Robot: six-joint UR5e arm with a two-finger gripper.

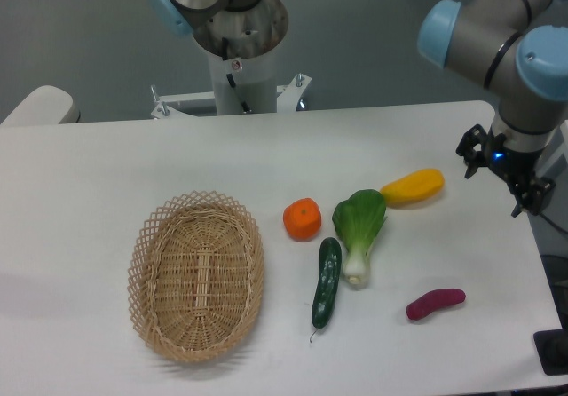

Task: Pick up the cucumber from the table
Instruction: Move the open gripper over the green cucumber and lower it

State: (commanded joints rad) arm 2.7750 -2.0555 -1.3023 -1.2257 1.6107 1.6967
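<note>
The cucumber [326,282] is slim, dark green and glossy. It lies on the white table [80,192] near the front middle, its thin stem tip pointing at the front edge. It lies just left of the bok choy's white stalk and apart from it. My gripper [502,174] hangs under the arm's wrist over the table's right edge, far right of the cucumber and behind it. Its black fingers [470,152] stand spread apart with nothing between them. The wrist partly hides them.
A woven wicker basket [146,263] sits left of the cucumber. An orange fruit [303,219] and a leafy bok choy [360,224] lie just behind and right of it. A yellow vegetable [413,186] and a purple sweet potato [435,304] lie further right. The robot base [240,59] stands at the back.
</note>
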